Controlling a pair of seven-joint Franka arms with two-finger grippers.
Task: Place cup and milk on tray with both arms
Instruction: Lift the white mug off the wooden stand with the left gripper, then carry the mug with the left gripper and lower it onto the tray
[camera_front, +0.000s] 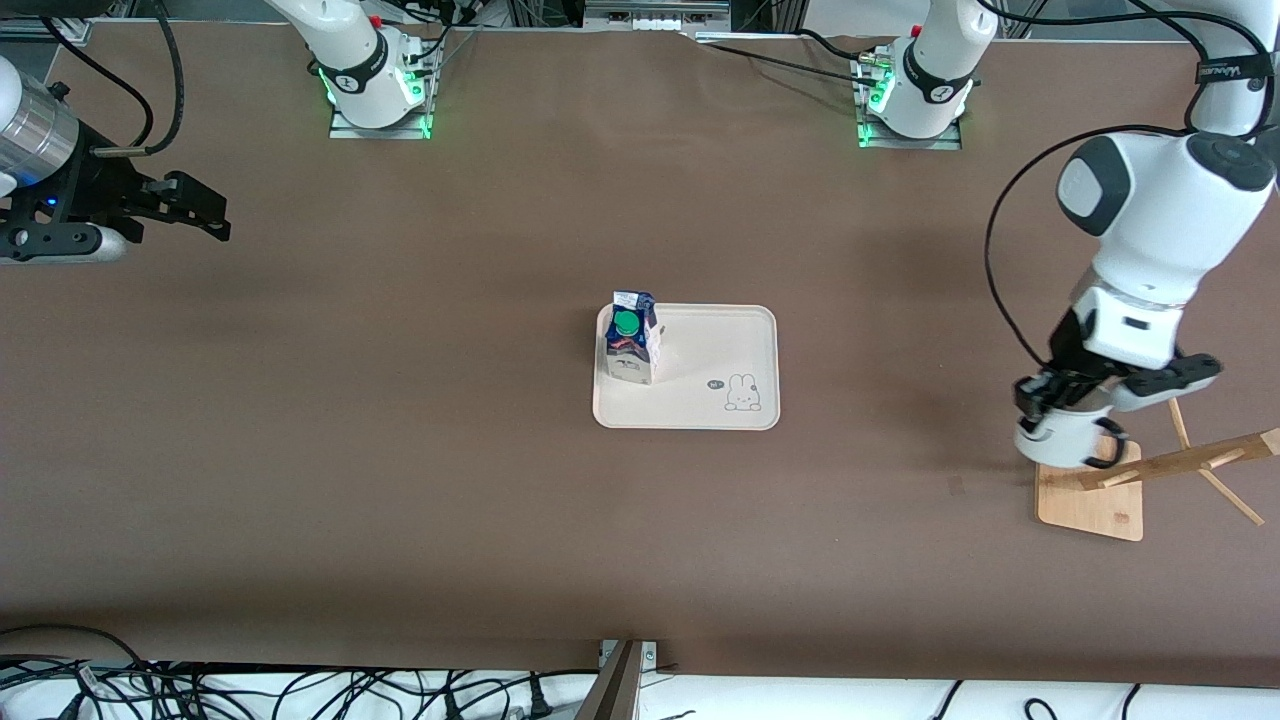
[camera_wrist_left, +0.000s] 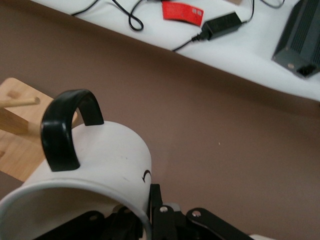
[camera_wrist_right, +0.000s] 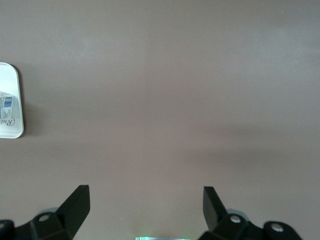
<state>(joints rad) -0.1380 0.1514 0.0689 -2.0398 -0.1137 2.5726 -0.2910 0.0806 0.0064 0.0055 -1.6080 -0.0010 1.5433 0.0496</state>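
Observation:
The milk (camera_front: 632, 345) stands upright on the cream tray (camera_front: 705, 405), at the tray's end toward the right arm. My left gripper (camera_front: 1058, 408) is shut on the rim of the white cup (camera_front: 1058, 445) and holds it over the wooden rack's base. In the left wrist view the cup (camera_wrist_left: 102, 157) lies tilted with its black handle (camera_wrist_left: 62, 127) up. One finger (camera_wrist_left: 156, 202) is outside the wall, the other inside. My right gripper (camera_front: 205, 212) is open and empty, waiting over the table at the right arm's end. It is also open in the right wrist view (camera_wrist_right: 146, 200).
A wooden mug rack (camera_front: 1095, 500) with a bamboo base and slanting pegs stands at the left arm's end; its base shows in the left wrist view (camera_wrist_left: 20, 145). The tray's corner (camera_wrist_right: 15, 80) shows in the right wrist view. Cables lie along the table's front edge.

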